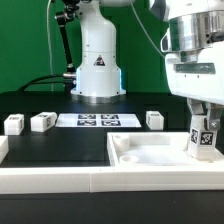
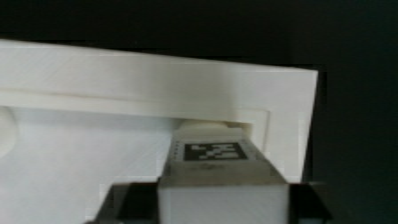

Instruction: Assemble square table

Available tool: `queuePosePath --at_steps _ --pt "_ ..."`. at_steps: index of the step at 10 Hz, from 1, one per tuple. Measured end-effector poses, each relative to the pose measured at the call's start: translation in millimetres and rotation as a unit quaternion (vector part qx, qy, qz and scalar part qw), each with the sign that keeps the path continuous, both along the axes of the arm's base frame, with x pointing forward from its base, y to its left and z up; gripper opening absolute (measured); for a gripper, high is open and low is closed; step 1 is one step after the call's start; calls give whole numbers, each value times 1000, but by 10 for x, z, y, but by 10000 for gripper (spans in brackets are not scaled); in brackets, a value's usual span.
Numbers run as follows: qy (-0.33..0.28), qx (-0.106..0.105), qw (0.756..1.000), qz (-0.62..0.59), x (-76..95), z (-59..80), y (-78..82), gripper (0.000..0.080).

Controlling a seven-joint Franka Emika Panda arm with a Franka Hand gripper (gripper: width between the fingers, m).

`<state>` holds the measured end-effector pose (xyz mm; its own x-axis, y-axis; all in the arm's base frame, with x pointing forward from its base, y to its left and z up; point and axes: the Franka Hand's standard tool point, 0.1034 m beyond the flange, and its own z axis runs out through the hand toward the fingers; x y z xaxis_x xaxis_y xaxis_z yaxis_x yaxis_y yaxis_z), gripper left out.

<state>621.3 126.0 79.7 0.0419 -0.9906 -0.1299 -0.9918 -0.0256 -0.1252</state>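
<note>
One short, blocky white leg (image 1: 203, 138), with a black-and-white tag on its face, is pinched upright between the jaws of the gripper (image 1: 203, 127). The jaws press on two opposite sides of its upper part. The leg hangs low over the corner of the square tabletop slab (image 1: 150, 152) at the exterior view's right, just inside the raised rim. Whether its lower end touches the slab cannot be told. In the wrist view the tagged leg fills the space between the dark fingers (image 2: 135, 203), with the white corner of the slab beyond it. The slab lies flat on the black table (image 1: 60, 145), near the front. Three more legs lie loose behind it. Two (image 1: 13, 124) (image 1: 42, 122) are at the exterior view's left and one (image 1: 154, 119) is nearer the middle. The marker board (image 1: 97, 120) lies between them. A long white border wall (image 1: 60, 178) runs along the front edge. The leg looks like hard, smooth plastic, so it is probably light and stiff, but it could slip or twist in a loose pinch. Its flat opposite sides high up look like the best place to hold it, leaving the lower end free to meet the corner. The slab also looks light and may slide if pushed sideways.
</note>
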Motion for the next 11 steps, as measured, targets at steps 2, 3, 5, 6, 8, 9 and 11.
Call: queuePosePath --at_steps 2,3,5,6,8,9,11 --pt "2 6 1000 -20 4 1 -3 290" --pt "3 8 1000 -24 5 1 -6 290" --pt "-1 5 1000 -1 4 0 -3 424" --pt "-1 5 1000 4 4 0 -4 558" --pt "-19 -12 992 122 16 0 -59 621" --pt "-27 -19 983 183 14 0 -51 643" --pt "-36 -27 967 252 8 -1 -20 648"
